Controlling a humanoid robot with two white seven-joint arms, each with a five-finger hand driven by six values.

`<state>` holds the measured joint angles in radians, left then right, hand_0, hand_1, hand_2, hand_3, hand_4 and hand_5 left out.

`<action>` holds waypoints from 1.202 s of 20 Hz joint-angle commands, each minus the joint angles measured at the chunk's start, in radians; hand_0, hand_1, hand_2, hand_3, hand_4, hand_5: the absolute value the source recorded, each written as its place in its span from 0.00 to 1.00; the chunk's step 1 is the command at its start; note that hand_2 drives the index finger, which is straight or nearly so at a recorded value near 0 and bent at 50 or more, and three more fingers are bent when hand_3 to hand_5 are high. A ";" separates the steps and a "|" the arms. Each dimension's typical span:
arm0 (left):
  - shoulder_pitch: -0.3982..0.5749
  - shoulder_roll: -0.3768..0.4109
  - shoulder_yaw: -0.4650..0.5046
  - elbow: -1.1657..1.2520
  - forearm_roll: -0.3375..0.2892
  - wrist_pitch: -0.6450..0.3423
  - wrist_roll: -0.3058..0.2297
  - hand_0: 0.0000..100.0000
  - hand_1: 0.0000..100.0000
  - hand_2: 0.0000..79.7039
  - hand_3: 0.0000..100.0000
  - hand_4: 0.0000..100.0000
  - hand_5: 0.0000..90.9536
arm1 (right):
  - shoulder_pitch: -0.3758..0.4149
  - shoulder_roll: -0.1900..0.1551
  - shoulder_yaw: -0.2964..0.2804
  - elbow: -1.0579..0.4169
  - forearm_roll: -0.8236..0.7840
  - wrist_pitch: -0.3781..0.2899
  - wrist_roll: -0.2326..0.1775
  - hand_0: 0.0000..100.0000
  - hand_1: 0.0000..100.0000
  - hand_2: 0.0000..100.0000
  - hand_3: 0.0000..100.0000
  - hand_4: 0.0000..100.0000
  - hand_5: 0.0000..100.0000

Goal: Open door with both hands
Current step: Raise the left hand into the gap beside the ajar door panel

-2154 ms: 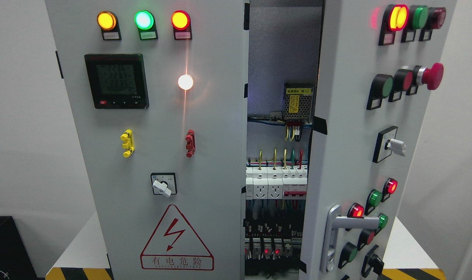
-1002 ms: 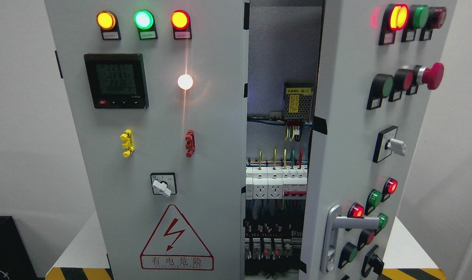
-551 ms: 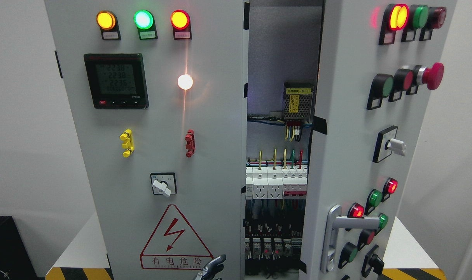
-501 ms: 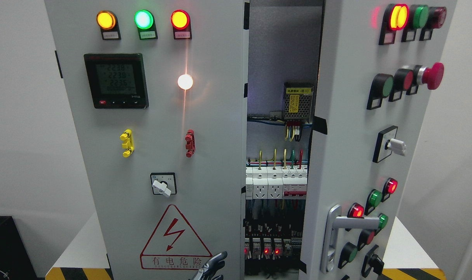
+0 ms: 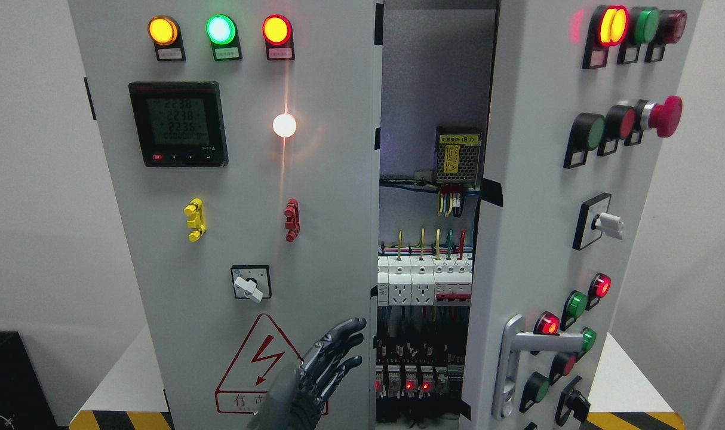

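Reaching up from the bottom edge left of the middle, our left hand (image 5: 329, 364) is the only hand in the head view; the right arm does not show. Its fingers (image 5: 346, 329) are stretched out and a little spread, holding nothing, with the tips near the free edge of the left door (image 5: 249, 179) and just beside the gap. We cannot tell whether they touch the panel.

We judge the step in hand to be the approach to the left door's edge. That door looks only slightly swung out, while the right door (image 5: 530, 197) stands swung wider towards us, its handle (image 5: 521, 358) low down and untouched. Between them the cabinet interior (image 5: 425, 280) shows breakers, sockets and wiring. Next, we judge, the fingertips must hook round the edge and pull it leftwards and outwards, keeping clear of the live parts inside; the right hand would have to come in for the other door.

The left door is smooth painted grey metal, carrying a lit meter (image 5: 178, 124), lamps, a rotary switch (image 5: 250, 283) and a warning triangle (image 5: 261, 370) partly hidden by our hand. The cabinet stands on a white surface (image 5: 120, 382) edged with yellow-and-black hazard tape (image 5: 123, 420), with plain pale walls behind.
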<state>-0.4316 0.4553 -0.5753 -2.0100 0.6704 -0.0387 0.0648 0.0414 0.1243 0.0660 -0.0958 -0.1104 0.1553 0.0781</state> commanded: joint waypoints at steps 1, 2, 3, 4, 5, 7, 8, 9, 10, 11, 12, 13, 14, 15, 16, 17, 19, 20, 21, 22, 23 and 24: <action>-0.180 0.102 -0.057 -0.010 0.138 0.043 0.000 0.00 0.00 0.00 0.00 0.00 0.00 | 0.000 0.000 0.000 -0.001 0.000 0.000 0.000 0.00 0.00 0.00 0.00 0.00 0.00; -0.206 0.103 -0.061 -0.012 0.149 0.049 0.000 0.00 0.00 0.00 0.00 0.00 0.00 | 0.000 0.000 0.000 -0.001 0.000 0.000 0.000 0.00 0.00 0.00 0.00 0.00 0.00; -0.232 0.105 -0.070 -0.010 0.164 0.057 0.000 0.00 0.00 0.00 0.00 0.00 0.00 | 0.000 0.000 0.000 -0.001 0.000 0.000 0.000 0.00 0.00 0.00 0.00 0.00 0.00; -0.266 0.106 -0.087 -0.010 0.185 0.072 0.000 0.00 0.00 0.00 0.00 0.00 0.00 | 0.000 0.000 0.000 -0.001 0.000 0.000 0.000 0.00 0.00 0.00 0.00 0.00 0.00; -0.294 0.108 -0.106 -0.009 0.211 0.085 0.000 0.00 0.00 0.00 0.00 0.00 0.00 | 0.000 0.000 0.000 -0.001 0.000 0.000 0.000 0.00 0.00 0.00 0.00 0.00 0.00; -0.343 0.103 -0.126 -0.003 0.251 0.091 0.000 0.00 0.00 0.00 0.00 0.00 0.00 | 0.000 0.000 0.000 -0.001 0.000 0.000 0.000 0.00 0.00 0.00 0.00 0.00 0.00; -0.358 0.100 -0.132 -0.003 0.258 0.091 0.000 0.00 0.00 0.00 0.00 0.00 0.00 | 0.000 0.000 0.000 -0.001 0.000 0.000 0.000 0.00 0.00 0.00 0.00 0.00 0.00; -0.375 0.100 -0.135 -0.001 0.262 0.091 0.000 0.00 0.00 0.00 0.00 0.00 0.00 | 0.000 0.000 0.000 -0.001 0.000 0.000 0.000 0.00 0.00 0.00 0.00 0.00 0.00; -0.389 0.099 -0.141 0.001 0.271 0.094 0.000 0.00 0.00 0.00 0.00 0.00 0.00 | 0.000 0.000 0.000 -0.001 0.000 0.000 0.000 0.00 0.00 0.00 0.00 0.00 0.00; -0.412 0.102 -0.155 0.005 0.293 0.097 0.000 0.00 0.00 0.00 0.00 0.00 0.00 | 0.000 0.000 0.000 -0.001 0.000 0.000 0.000 0.00 0.00 0.00 0.00 0.00 0.00; -0.444 0.103 -0.167 0.016 0.326 0.102 0.000 0.00 0.00 0.00 0.00 0.00 0.00 | 0.000 0.000 0.000 -0.001 0.000 0.000 0.000 0.00 0.00 0.00 0.00 0.00 0.00; -0.478 0.103 -0.179 0.031 0.363 0.103 0.000 0.00 0.00 0.00 0.00 0.00 0.00 | 0.000 0.000 0.000 -0.001 0.000 0.000 0.000 0.00 0.00 0.00 0.00 0.00 0.00; -0.507 0.102 -0.185 0.040 0.389 0.106 0.000 0.00 0.00 0.00 0.00 0.00 0.00 | 0.000 0.000 0.000 -0.001 0.000 0.000 0.000 0.00 0.00 0.00 0.00 0.00 0.00; -0.522 0.099 -0.187 0.043 0.396 0.112 0.000 0.00 0.00 0.00 0.00 0.00 0.00 | 0.000 0.000 0.000 -0.001 0.000 0.000 0.000 0.00 0.00 0.00 0.00 0.00 0.00; -0.529 0.095 -0.187 0.043 0.396 0.118 0.000 0.00 0.00 0.00 0.00 0.00 0.00 | 0.000 0.000 0.000 -0.001 0.000 0.000 0.000 0.00 0.00 0.00 0.00 0.00 0.00; -0.535 0.089 -0.187 0.043 0.397 0.123 0.001 0.00 0.00 0.00 0.00 0.00 0.00 | 0.000 0.000 0.000 -0.001 0.000 0.000 0.000 0.00 0.00 0.00 0.00 0.00 0.00; -0.545 0.080 -0.192 0.043 0.397 0.125 0.001 0.00 0.00 0.00 0.00 0.00 0.00 | 0.000 0.000 0.000 -0.001 0.000 0.000 0.000 0.00 0.00 0.00 0.00 0.00 0.00; -0.556 0.076 -0.201 0.043 0.399 0.125 0.000 0.00 0.00 0.00 0.00 0.00 0.00 | 0.000 0.000 0.000 -0.001 0.000 0.000 0.000 0.00 0.00 0.00 0.00 0.00 0.00; -0.571 0.076 -0.210 0.043 0.399 0.125 0.001 0.00 0.00 0.00 0.00 0.00 0.00 | 0.000 0.000 0.000 -0.001 0.000 0.000 0.000 0.00 0.00 0.00 0.00 0.00 0.00; -0.582 0.074 -0.218 0.043 0.403 0.126 0.001 0.00 0.00 0.00 0.00 0.00 0.00 | 0.000 0.000 0.000 -0.001 0.000 0.000 0.000 0.00 0.00 0.00 0.00 0.00 0.00; -0.593 0.071 -0.228 0.043 0.413 0.132 0.001 0.00 0.00 0.00 0.00 0.00 0.00 | 0.000 0.000 0.000 -0.001 0.000 0.000 0.000 0.00 0.00 0.00 0.00 0.00 0.00; -0.602 0.063 -0.235 0.045 0.420 0.141 0.000 0.00 0.00 0.00 0.00 0.00 0.00 | 0.000 0.000 0.000 -0.001 0.000 0.000 0.000 0.00 0.00 0.00 0.00 0.00 0.00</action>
<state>-0.9652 0.5328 -0.7372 -1.9828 1.0526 0.0898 0.0650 0.0414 0.1243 0.0660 -0.0959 -0.1104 0.1553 0.0781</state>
